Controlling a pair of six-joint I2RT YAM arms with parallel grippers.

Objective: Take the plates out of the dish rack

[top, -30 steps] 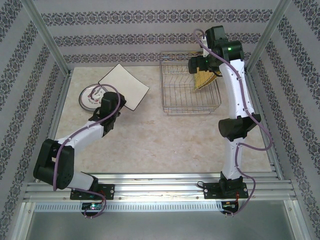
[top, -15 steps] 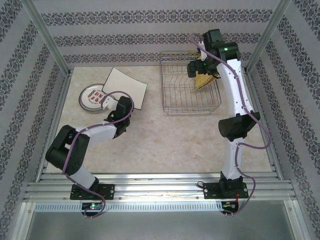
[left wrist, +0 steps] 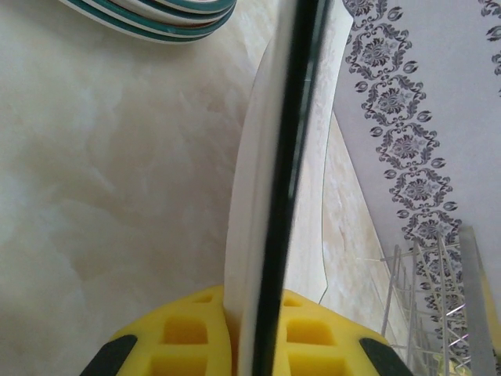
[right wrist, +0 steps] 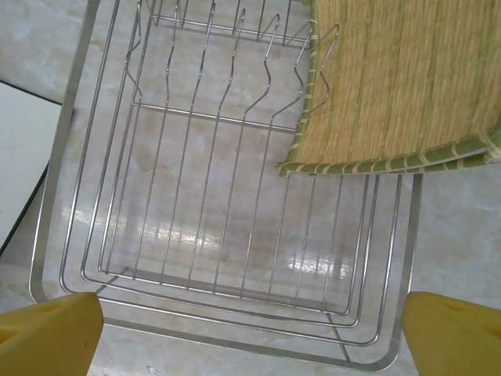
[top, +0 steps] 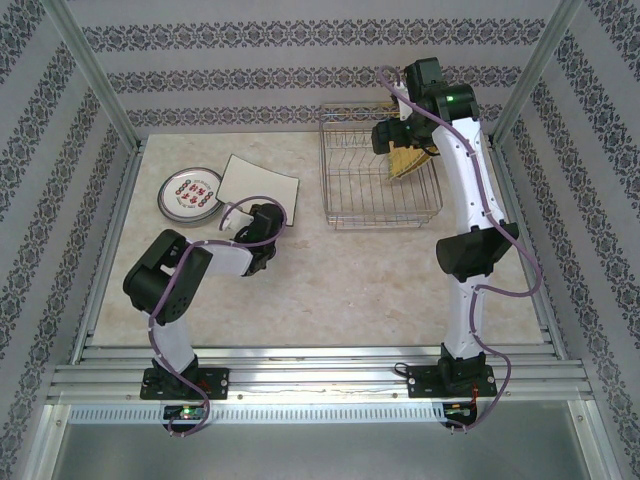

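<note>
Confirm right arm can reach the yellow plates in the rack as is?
Probably yes: the right end effector hangs open above the dish rack, and the yellow plates lean in it with nothing in between.

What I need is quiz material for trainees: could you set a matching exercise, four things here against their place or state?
Column one:
1 white square plate
2 round floral plates
3 yellow grid plates
4 right gripper

Column two:
A open above the dish rack
B stacked on the table
C gripped at its edge by the left gripper
D leaning in the dish rack

Pairs: 1-C, 2-B, 3-D, 4-A
</note>
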